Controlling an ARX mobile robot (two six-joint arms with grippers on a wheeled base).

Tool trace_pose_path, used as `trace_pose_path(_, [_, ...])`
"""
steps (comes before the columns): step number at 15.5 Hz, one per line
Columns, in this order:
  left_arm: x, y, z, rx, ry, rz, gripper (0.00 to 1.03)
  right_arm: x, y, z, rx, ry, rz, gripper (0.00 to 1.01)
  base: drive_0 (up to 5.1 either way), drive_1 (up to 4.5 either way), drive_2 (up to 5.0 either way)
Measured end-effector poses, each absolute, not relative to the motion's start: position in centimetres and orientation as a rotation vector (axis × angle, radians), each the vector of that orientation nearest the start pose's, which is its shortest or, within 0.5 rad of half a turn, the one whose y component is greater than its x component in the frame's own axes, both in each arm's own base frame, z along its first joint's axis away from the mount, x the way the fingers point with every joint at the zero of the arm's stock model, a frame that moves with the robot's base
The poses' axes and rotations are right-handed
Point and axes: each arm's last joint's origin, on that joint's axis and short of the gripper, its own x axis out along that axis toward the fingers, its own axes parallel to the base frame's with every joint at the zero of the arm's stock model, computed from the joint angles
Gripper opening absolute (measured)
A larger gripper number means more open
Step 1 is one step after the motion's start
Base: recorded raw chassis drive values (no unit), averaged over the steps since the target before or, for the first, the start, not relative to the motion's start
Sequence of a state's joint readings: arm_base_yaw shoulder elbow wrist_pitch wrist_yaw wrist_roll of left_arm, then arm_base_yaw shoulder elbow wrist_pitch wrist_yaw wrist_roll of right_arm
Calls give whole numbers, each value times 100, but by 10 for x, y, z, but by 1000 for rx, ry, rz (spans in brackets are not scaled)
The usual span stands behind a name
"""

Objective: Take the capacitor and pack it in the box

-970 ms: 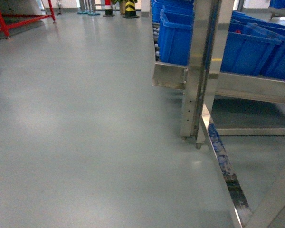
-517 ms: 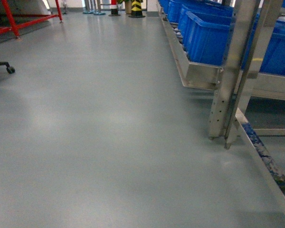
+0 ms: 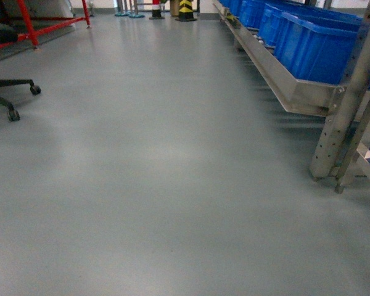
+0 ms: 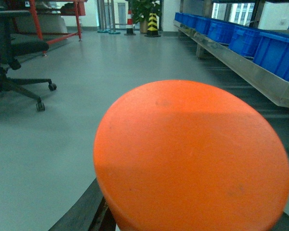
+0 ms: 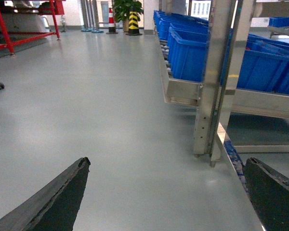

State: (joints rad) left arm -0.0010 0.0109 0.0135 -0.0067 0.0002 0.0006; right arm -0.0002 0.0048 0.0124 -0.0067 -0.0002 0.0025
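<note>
Head view: grey floor [image 3: 148, 160] beside blue bins [image 3: 308, 43]; right jaws apart, left jaws' state unclear.

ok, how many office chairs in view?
1. The office chair is at the far left of the head view, partly cut off; the left wrist view shows the same one. More may lie outside the frames.

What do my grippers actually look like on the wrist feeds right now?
The right gripper shows two black, wedge-shaped fingers with rough matte edges at the frame's lower corners. The left gripper's dark finger barely shows beneath a large orange disc. No cables or markings are visible.
</note>
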Motion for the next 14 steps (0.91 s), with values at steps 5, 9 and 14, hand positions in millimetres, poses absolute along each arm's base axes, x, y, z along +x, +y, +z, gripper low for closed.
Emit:
trace_pose_path(5, [98, 0, 167, 1, 4, 0, 44, 97, 0, 167, 2, -4, 0, 98, -499, 238, 238])
trace_pose_path(9, [98, 0, 167, 1, 3, -1, 44, 97, 0, 167, 2, -1, -1, 98, -498, 237, 237])
trace_pose_path(14, [98, 0, 167, 1, 2, 0, 44, 97, 0, 167, 2, -4, 0, 98, -484, 247, 247])
